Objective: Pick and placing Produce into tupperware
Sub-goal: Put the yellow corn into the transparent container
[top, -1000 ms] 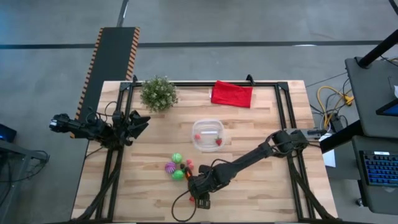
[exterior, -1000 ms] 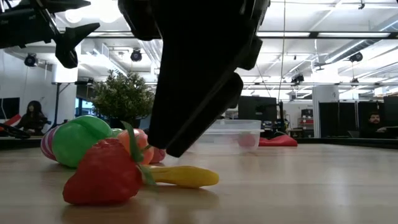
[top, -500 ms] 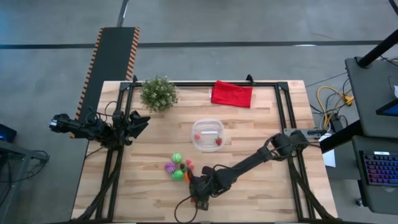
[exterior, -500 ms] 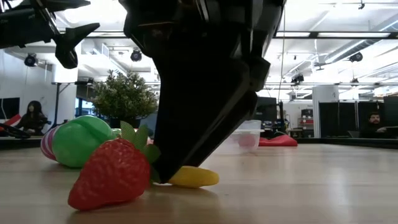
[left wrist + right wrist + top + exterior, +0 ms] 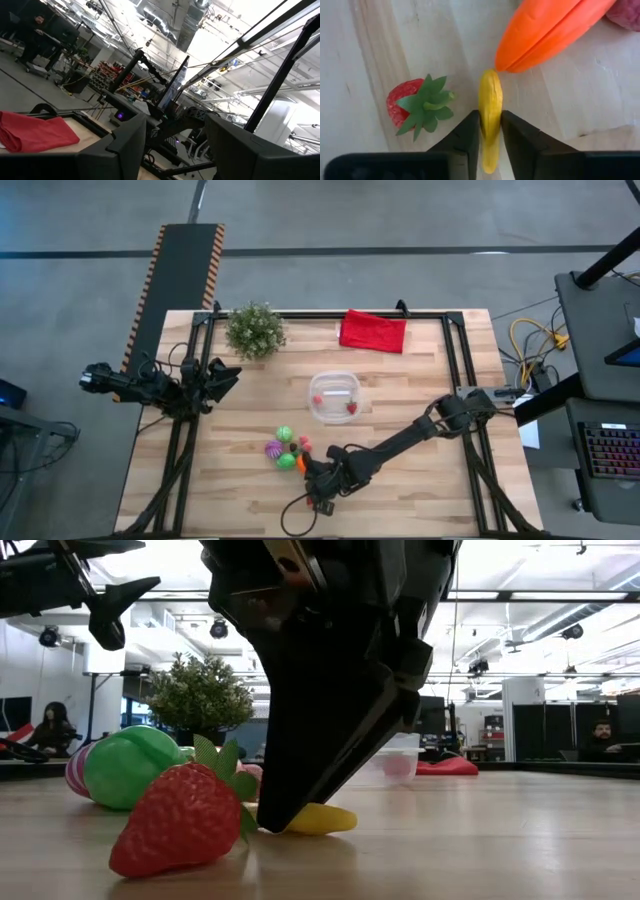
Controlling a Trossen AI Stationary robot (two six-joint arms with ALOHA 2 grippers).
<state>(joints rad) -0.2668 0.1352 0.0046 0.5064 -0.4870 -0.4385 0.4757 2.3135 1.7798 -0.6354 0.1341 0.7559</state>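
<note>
At the near edge of the worktop, the right pincer is down among the loose produce, its two dark fingers pressed against either side of a small yellow toy banana that lies on the wood. In the low view the same pincer reaches the board right at the banana, and the toy strawberry lies just beside it, nearest the camera. From the right wrist, the strawberry with its green leaves sits close beside the banana, and the pointed end of an orange carrot nearly meets the banana's far tip.

From above, the right pincer is at the near side of the little cluster: a green ball, a purple ridged piece and a second green piece lie close together just beyond it.

Farther in, the tupperware stands apart from the cluster, near the middle of the worktop, with two small red pieces inside. The left pincer hangs over the worktop's left side with its fingers spread, holding nothing.

At the far edge are the bushy potted plant and the red folded cloth, well apart from each other.
</note>
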